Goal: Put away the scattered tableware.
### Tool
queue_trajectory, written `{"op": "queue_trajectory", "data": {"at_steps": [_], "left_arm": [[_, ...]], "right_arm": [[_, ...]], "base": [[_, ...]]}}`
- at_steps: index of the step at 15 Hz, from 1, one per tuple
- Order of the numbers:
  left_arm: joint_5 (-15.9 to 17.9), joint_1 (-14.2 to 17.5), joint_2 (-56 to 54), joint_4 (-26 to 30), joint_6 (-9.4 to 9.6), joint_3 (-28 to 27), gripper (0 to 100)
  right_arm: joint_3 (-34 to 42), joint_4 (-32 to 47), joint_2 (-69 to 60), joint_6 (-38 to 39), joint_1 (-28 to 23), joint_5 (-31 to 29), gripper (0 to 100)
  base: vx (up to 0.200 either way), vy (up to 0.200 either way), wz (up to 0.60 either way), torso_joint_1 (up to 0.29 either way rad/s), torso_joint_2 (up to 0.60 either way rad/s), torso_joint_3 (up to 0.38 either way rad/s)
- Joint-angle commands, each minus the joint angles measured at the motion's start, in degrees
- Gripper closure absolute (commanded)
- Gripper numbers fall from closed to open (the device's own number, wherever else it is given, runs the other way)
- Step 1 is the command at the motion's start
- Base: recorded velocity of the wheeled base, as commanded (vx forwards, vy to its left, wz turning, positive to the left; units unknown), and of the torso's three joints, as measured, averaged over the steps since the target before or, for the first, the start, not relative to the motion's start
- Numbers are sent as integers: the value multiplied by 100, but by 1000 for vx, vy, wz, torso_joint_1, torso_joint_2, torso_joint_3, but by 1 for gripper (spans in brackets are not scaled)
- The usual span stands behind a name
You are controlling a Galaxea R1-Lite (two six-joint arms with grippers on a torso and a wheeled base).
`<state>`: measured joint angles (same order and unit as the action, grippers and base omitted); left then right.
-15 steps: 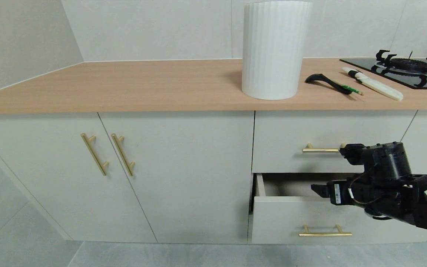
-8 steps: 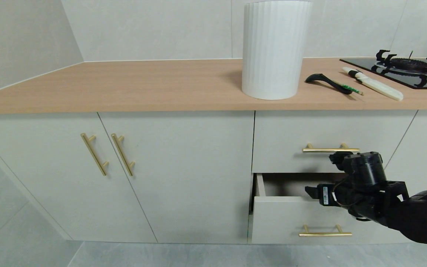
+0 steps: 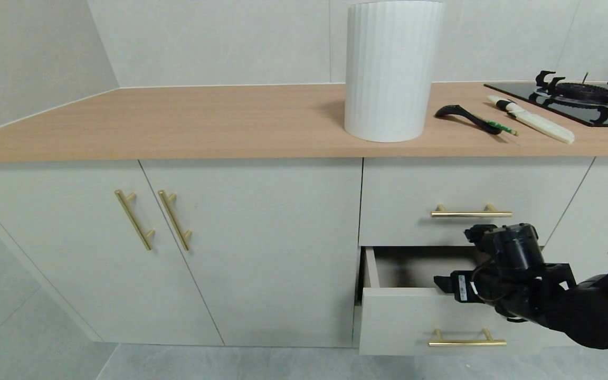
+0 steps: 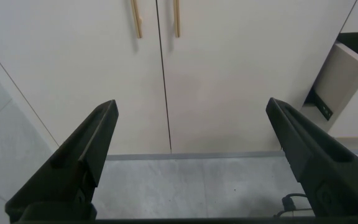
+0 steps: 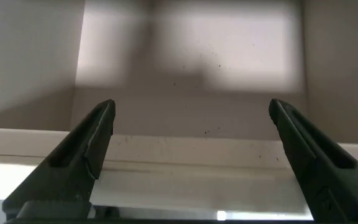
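On the wooden counter lie a black spoon (image 3: 461, 115), green-tipped chopsticks (image 3: 500, 127) and a white knife (image 3: 535, 123). Below them the lower drawer (image 3: 415, 316) stands partly pulled out. My right gripper (image 3: 452, 269) is open at the top edge of the drawer front. In the right wrist view its fingers (image 5: 86, 162) flank the bare drawer floor (image 5: 191, 62), and nothing is held. My left gripper (image 4: 191, 162) hangs open low before the cabinet doors (image 4: 160, 68), well to the left of the drawer.
A tall white ribbed container (image 3: 388, 71) stands on the counter left of the utensils. A black gas hob (image 3: 583, 97) sits at the far right. The upper drawer (image 3: 470, 214) is closed. Grey tiled floor (image 4: 185, 186) lies below.
My right gripper has dropped onto the lower drawer's front edge. The drawer has slid a little further out.
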<state>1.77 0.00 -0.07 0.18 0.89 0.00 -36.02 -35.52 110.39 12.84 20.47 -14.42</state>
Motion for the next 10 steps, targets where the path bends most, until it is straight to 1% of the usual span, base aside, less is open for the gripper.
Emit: {"op": "queue_trajectory", "data": {"at_steps": [1, 3, 4, 5, 6, 7, 10], "left_arm": [[-1, 0, 7, -1, -1, 0, 0], [-1, 0, 7, -1, -1, 0, 0], [-1, 0, 7, -1, -1, 0, 0], [-1, 0, 7, -1, -1, 0, 0], [-1, 0, 7, -1, -1, 0, 0], [-1, 0, 7, -1, -1, 0, 0], [-1, 0, 7, -1, -1, 0, 0]], "right_arm": [[52, 169, -263, -27, 10, 36, 0], [34, 546, -527, -36, 19, 229, 0], [8, 1012, -799, -44, 63, 431, 0], [-1, 1171, -905, -44, 71, 484, 0], [-45, 1707, -1151, -185, 150, 598, 0], [-45, 2005, -1300, -334, 194, 634, 0], [-45, 2586, -1459, -493, 414, 642, 0]], "base": [[0, 0, 0, 0, 0, 0], [0, 0, 0, 0, 0, 0], [0, 0, 0, 0, 0, 0], [0, 0, 0, 0, 0, 0], [0, 0, 0, 0, 0, 0], [0, 0, 0, 0, 0, 0], [0, 0, 0, 0, 0, 0]]}}
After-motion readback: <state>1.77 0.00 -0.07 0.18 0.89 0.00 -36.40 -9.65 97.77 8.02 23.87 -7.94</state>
